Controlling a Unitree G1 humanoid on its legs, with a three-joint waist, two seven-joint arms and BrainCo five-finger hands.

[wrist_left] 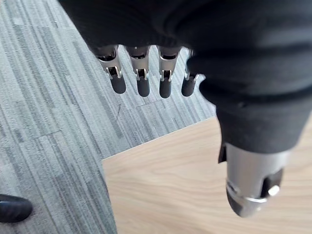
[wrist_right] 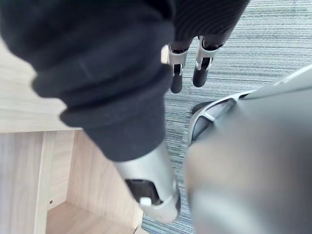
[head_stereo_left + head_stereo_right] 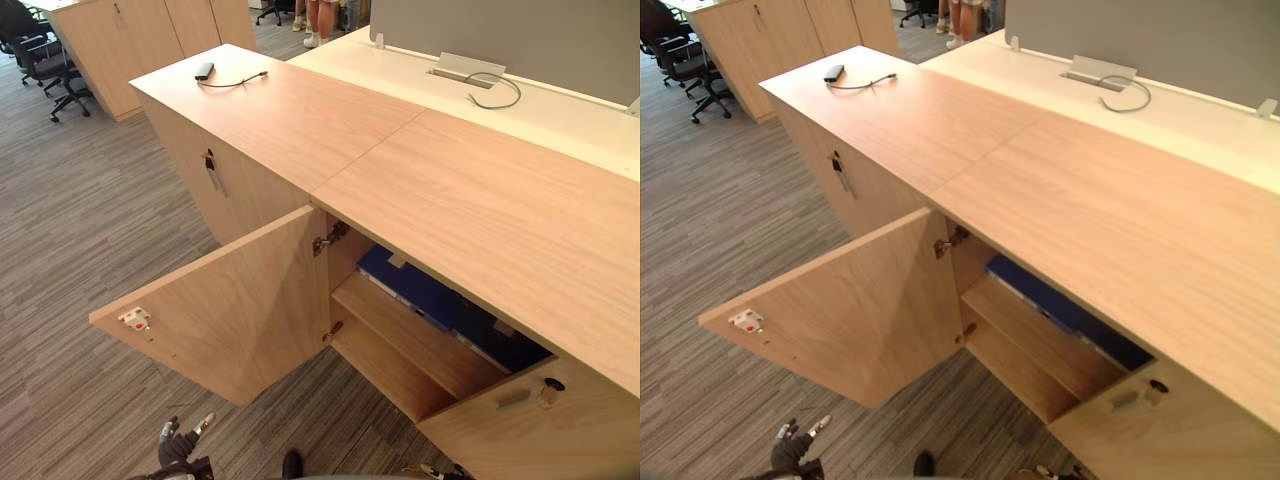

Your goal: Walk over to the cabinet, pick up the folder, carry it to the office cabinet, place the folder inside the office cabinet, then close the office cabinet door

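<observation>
Setting: An office floor of grey striped carpet (image 3: 90, 220), with a row of low wood-grain cabinets and black chairs (image 3: 40, 60) at the far end; a person's legs (image 3: 320, 20) stood in the distance.
Worktop: Behind the cabinets ran a pale worktop (image 3: 560, 115) carrying a looped grey cable (image 3: 495, 92).
Cabinet: The office cabinet (image 3: 480, 220) stood with its door (image 3: 230, 310) swung wide, hinged on the side next to the opening and with its free edge out toward the robot's left.
Folder: The blue folder (image 3: 420, 290) lay inside on the upper shelf (image 3: 410, 340), its long axis running along the shelf, parallel to the cabinet front.
Left hand: The left hand (image 3: 178, 447) hung low, just below the open door, fingers (image 1: 142, 83) straight and holding nothing; its wrist camera looked past them to carpet and a wood panel, probably that door.
Right hand: The right hand (image 2: 176, 78) also hung empty with relaxed, straight fingers, down near the cabinet's opening.
Stage: With the folder stowed, only the closing appeared to remain.
Key relation: The door's free edge lay ahead of and above the left hand, making it the nearer one to push the panel round to the right.
</observation>
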